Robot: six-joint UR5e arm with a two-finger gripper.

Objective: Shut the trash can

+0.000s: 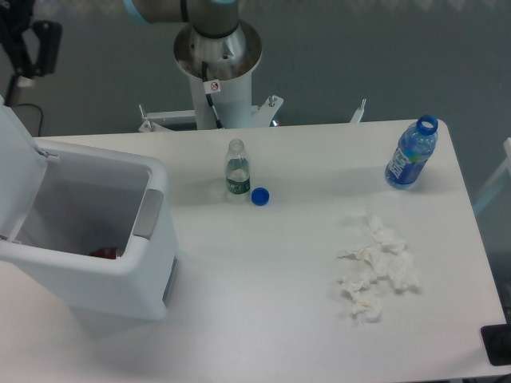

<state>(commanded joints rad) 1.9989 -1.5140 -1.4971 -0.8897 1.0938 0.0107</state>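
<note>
- From the fixed camera we see the trash can (88, 239) standing at the near left of the white table (271, 279), partly cut off by the left edge of the picture
- Its lid (17, 171) is swung up and back on the left side, so the bin stands open; a grey latch tab (148, 214) sits on the right rim, and something red (102, 253) lies at the bottom inside
- The gripper (24, 44) shows only as a dark part in the far left corner, above and behind the lid, well apart from the bin; most of it is outside the picture, so we cannot tell whether its jaws are apart or together
- The arm's round base and white pedestal (217, 64) stand beyond the far edge of the table, near the middle
- A small clear bottle with a green label (236, 167) stands upright to the right of the bin, with no cap on it
- A blue cap (259, 195) lies on the table just beside that bottle, on its near right
- A blue-labelled water bottle (411, 153) sits near the far right corner, upright, its blue neck ring showing and its mouth open
- A heap of crumpled white tissues (374, 271) lies on the near right part of the table, well apart from the bin
</note>
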